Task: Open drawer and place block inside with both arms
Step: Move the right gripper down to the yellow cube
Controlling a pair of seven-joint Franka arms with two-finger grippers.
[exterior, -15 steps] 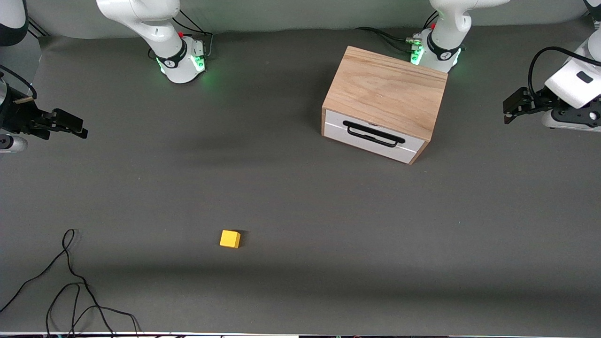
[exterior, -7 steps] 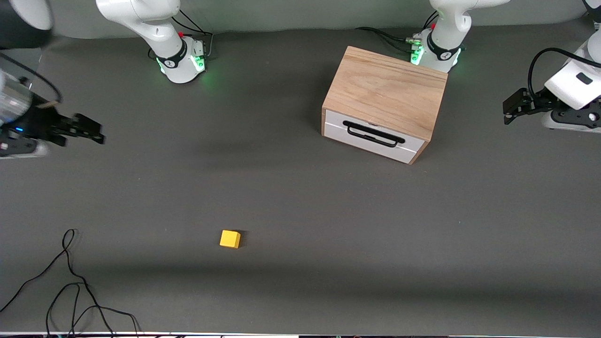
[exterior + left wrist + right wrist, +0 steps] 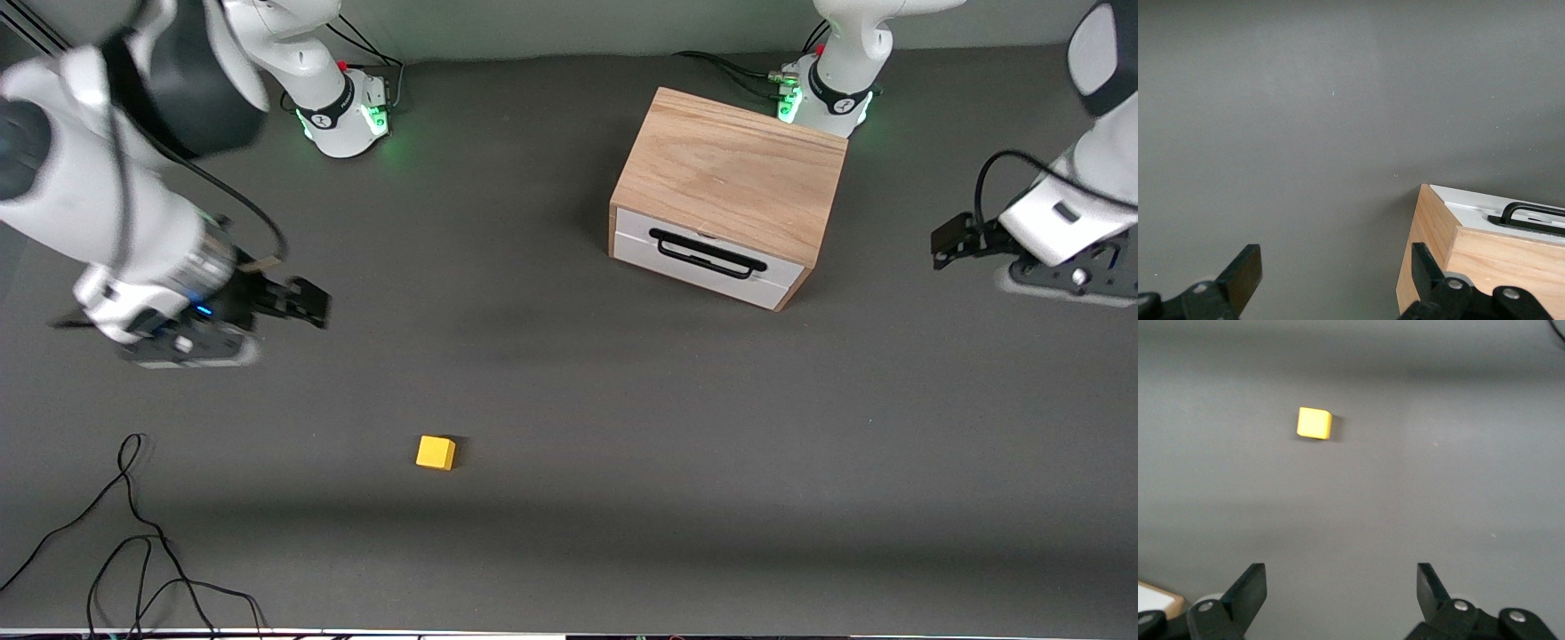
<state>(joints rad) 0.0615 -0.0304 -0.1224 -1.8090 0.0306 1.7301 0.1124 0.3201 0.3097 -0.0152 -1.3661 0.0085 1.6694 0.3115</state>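
The yellow block (image 3: 436,452) lies on the table, well apart from the closed white-fronted drawer (image 3: 707,258).

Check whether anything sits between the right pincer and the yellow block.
Nothing visible does. The right pincer, open, is over bare table; the block lies alone, nearer the front camera, with only dark mat between them in the right wrist view.

no readable text, labels or numbers (on anything shown)
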